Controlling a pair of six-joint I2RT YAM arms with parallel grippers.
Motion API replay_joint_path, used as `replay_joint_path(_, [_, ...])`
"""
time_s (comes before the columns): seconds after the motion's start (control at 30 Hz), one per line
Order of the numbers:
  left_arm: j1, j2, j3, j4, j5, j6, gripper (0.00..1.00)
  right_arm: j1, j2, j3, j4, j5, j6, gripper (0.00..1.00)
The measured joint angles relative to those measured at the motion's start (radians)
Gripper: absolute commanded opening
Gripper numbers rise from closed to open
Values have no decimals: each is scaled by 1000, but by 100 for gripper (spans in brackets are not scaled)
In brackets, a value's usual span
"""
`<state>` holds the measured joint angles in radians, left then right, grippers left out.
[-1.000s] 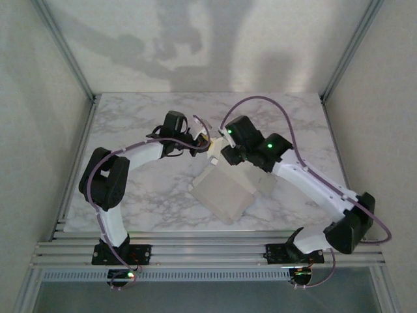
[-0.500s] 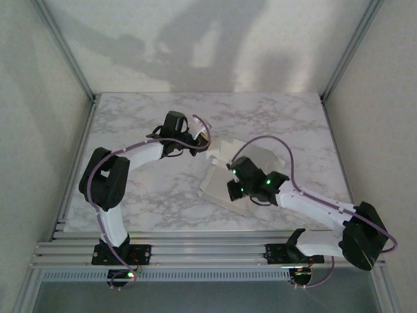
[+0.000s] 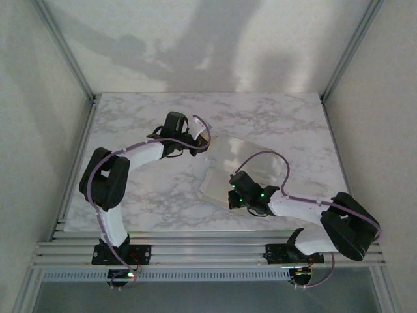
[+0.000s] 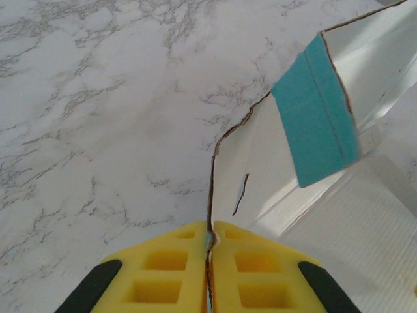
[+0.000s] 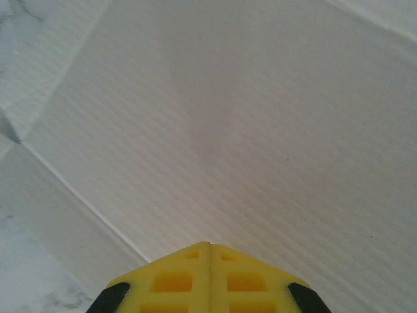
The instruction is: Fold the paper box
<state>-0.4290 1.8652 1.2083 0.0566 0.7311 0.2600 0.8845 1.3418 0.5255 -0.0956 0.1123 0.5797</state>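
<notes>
At lower centre of the top view, the right claw [image 3: 229, 194] has swung down, closed on nothing, over the paper box [image 3: 225, 166]. The left claw [image 4: 208, 244] pinches the box's edge, so a crease is probably next.

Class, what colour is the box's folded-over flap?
Turquoise; the flap shows best in the left wrist view.

The paper box [image 4: 365, 222] is off-white, perhaps ribbed, one flap [image 4: 316, 111] turquoise; table [image 4: 98, 98] grey-veined white.
</notes>
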Motion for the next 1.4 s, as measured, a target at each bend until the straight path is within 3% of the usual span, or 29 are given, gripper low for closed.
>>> replay_joint_path(0.43, [-33,0,-19,23,-78,-49,9,21,114,27,114,52,102,0])
replay_joint_path(1.4, [-55,-38,-115,79,-131,-146,9,26,203,109,122,48,139,0])
